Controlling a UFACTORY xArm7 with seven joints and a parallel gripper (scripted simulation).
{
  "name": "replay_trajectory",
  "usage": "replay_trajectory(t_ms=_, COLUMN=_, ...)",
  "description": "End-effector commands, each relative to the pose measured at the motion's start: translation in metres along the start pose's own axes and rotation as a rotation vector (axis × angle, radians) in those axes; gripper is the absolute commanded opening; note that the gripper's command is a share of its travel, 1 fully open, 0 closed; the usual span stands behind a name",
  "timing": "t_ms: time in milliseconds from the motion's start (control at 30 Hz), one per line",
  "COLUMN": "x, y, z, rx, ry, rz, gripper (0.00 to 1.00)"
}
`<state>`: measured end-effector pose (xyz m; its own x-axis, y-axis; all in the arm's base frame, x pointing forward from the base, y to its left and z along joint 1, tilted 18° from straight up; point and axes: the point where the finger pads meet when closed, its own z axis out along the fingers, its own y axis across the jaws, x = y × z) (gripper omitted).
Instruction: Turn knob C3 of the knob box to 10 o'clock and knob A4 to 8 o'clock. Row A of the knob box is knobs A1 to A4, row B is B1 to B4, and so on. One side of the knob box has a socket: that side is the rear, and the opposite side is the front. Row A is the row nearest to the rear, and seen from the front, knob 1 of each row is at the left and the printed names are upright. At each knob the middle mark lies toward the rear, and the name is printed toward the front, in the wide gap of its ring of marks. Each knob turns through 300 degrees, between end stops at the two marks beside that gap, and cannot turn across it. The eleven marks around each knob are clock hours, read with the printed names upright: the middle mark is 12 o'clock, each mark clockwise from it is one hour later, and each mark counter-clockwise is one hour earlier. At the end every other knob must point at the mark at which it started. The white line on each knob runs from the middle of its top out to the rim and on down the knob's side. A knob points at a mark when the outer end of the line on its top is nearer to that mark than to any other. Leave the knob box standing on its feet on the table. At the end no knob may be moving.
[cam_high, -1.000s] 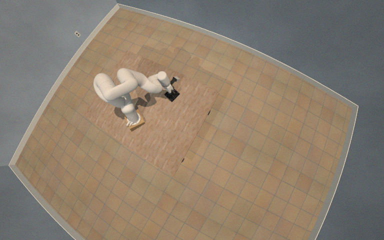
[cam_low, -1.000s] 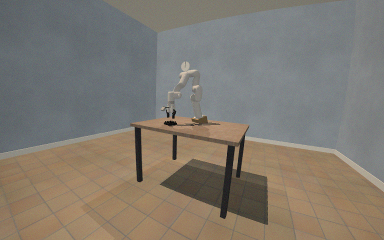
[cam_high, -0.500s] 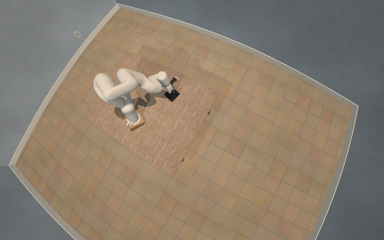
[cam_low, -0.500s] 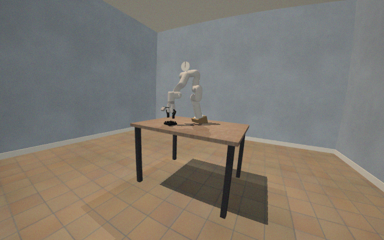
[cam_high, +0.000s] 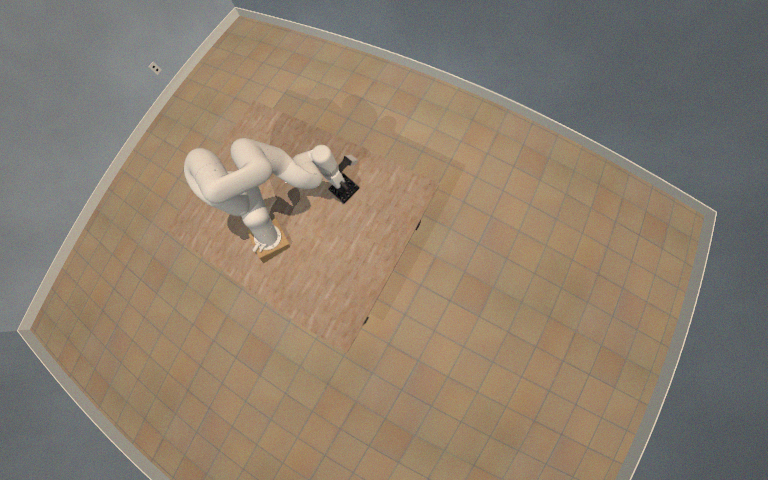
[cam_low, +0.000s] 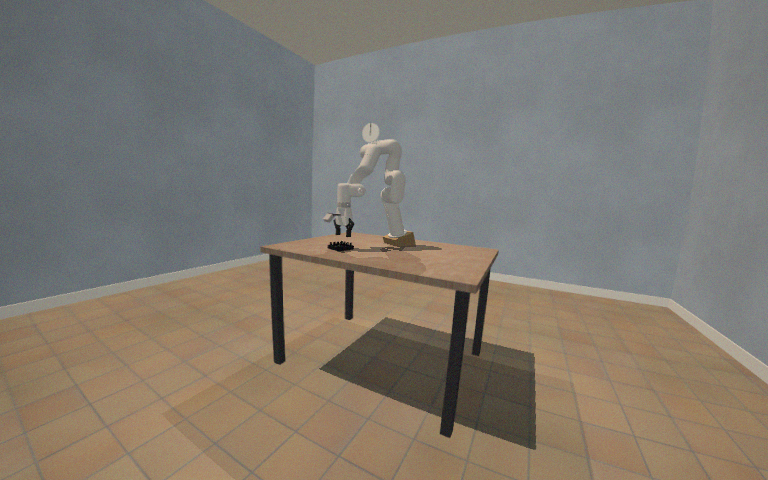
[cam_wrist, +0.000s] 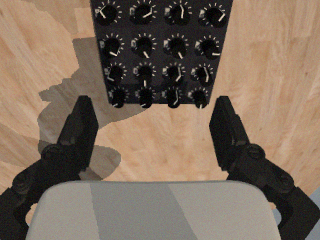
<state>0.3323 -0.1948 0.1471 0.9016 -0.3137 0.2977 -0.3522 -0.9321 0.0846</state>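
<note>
The black knob box stands on the wooden table, with four rows of four black knobs, each with a white line. It also shows small in the top view and the exterior view. In the wrist view my gripper is open and empty, hovering above the table just off the box's near edge. Its two black fingers stand to either side of the near row of knobs. The printed names are too small to read, so I cannot tell which knobs are C3 and A4.
The arm's base sits on a wooden block on the table. The box lies near one table edge. The table stands on four dark legs in a tiled room.
</note>
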Motion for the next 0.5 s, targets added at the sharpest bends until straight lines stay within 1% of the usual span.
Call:
replay_trajectory(t_ms=0, x=-0.004, y=0.000, z=-0.001, rx=-0.001, ry=0.004, rz=0.000, gripper=1.00)
replay_trajectory(t_ms=467, x=-0.032, y=0.000, z=-0.001, rx=-0.001, ry=0.004, rz=0.000, gripper=1.00)
